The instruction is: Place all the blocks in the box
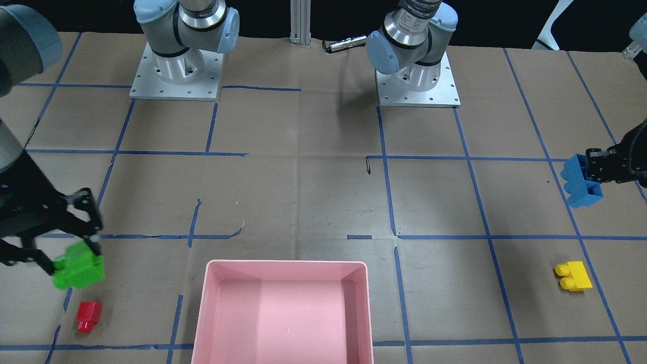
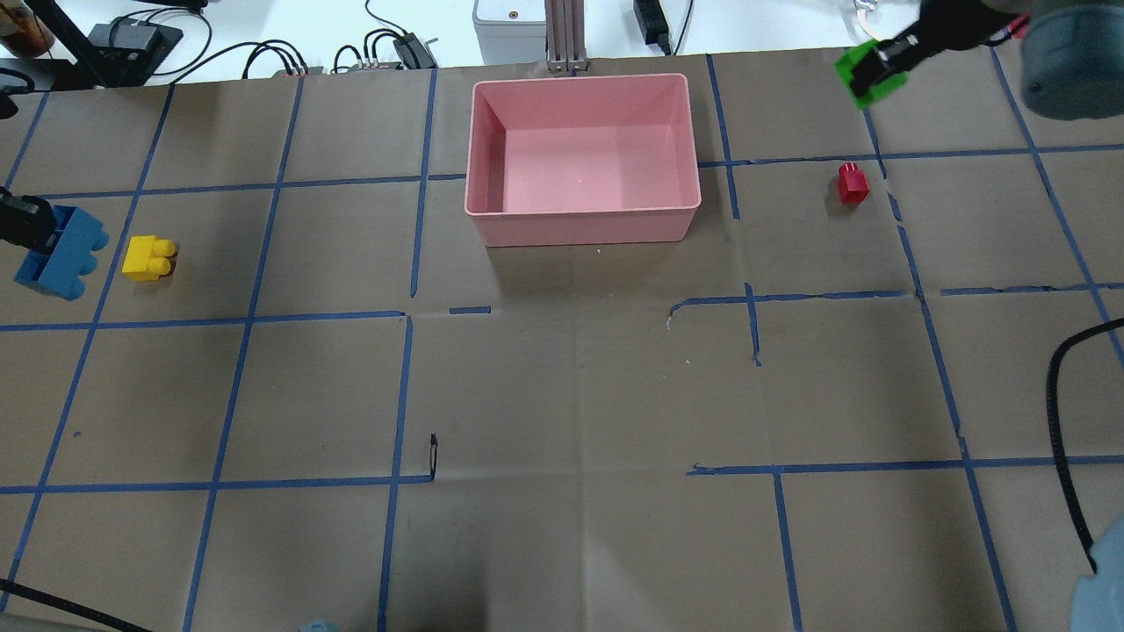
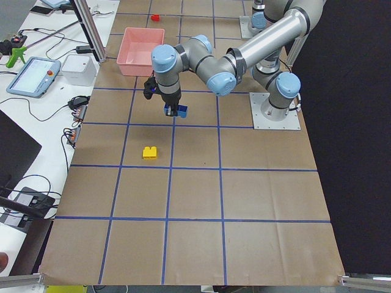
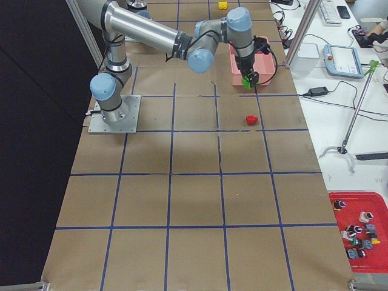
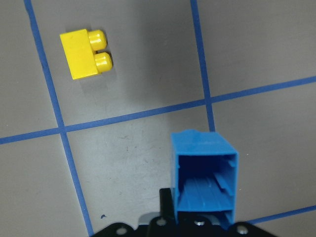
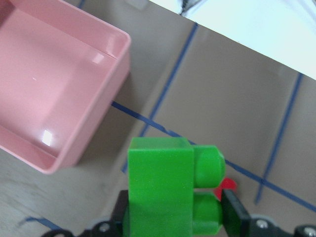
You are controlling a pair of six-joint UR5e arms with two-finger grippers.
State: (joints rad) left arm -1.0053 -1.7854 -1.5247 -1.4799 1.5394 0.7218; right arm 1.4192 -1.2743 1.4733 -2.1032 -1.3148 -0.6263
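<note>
Even overhead light casts soft shadows; a small glint marks the box [image 6: 49,98] floor.

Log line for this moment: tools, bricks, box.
left tool shut on blue three-stud plastic brick | right tool shut on green two-stud plastic brick | red one-stud brick, yellow two-stud brick on table | pink plastic box empty

There are four blocks: one green block [image 1: 80,271], one red block [image 1: 89,316], one blue block [image 1: 576,183] and one yellow block [image 1: 573,276]. There is one pink box [image 1: 285,262]. There are two robot arms, a left arm [image 1: 412,31] and a right arm [image 1: 182,23].
</note>
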